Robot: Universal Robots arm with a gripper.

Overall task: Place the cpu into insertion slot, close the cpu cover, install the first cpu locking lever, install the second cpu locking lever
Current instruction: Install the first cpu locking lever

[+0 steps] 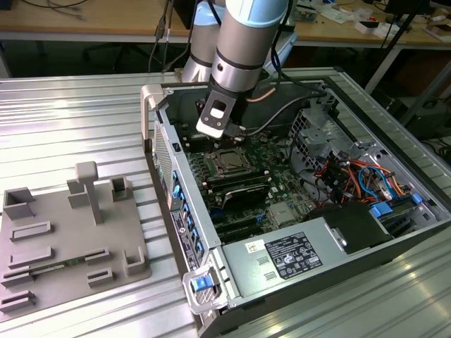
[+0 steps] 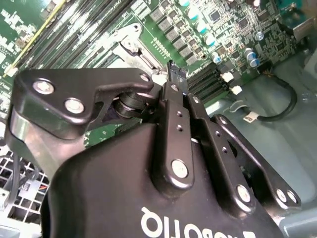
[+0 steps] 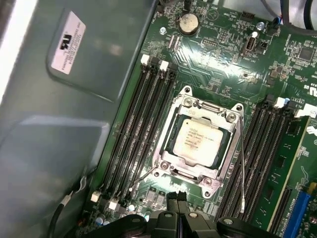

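The hand (image 3: 177, 198) is hovering near the socket, its fingers pressed together and gripping nothing. Just past the fingertips, the cpu (image 3: 197, 141) is sitting in the socket, with the cover (image 3: 166, 140) lying flat around it. Memory slots are flanking the socket on the motherboard (image 3: 218, 64), inside the open case (image 1: 184, 204) lying on the table (image 1: 70, 113).

Dull, matt silver-tan metal on the cpu (image 3: 198, 141); bright, shiny metal on the cpu cover (image 3: 167, 133); glossy green finish over the motherboard (image 3: 213, 54); ribbed satin grey metal across the worktop (image 1: 70, 120).
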